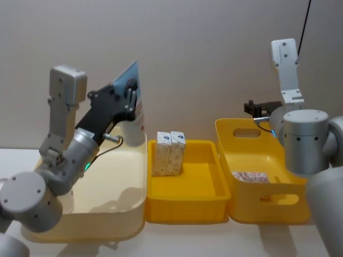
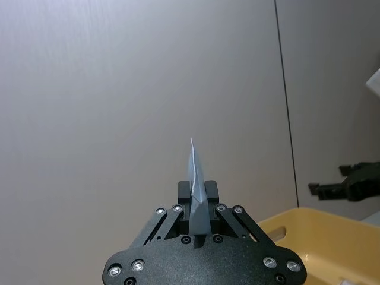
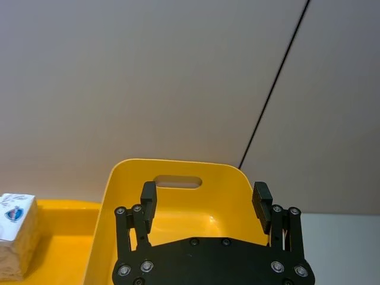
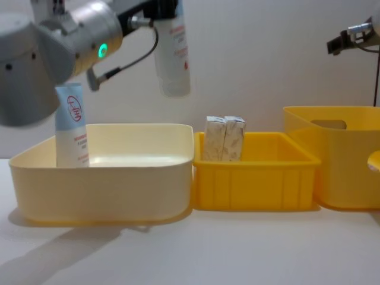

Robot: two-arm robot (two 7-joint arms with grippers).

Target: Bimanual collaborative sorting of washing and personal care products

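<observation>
My left gripper (image 1: 129,94) is shut on the light blue crimped end of a tall squeeze tube (image 1: 135,119). The tube (image 4: 173,53) hangs cap-down above the right part of the cream bin (image 4: 101,181). In the left wrist view the tube's flat end (image 2: 195,190) sits pinched between the fingers. A second tube (image 4: 71,126) stands upright in the cream bin's left corner. Two small white cartons (image 1: 169,153) stand side by side in the middle yellow bin (image 1: 185,206). My right gripper (image 3: 205,200) is open and holds nothing, raised over the far rim of the right yellow bin (image 3: 172,164).
The right yellow bin (image 1: 278,211) has handle cut-outs and holds a flat patterned packet (image 1: 250,176). The three bins stand in a row, touching, on a white table (image 4: 237,249). A plain wall runs behind them, and a black cable hangs at the right.
</observation>
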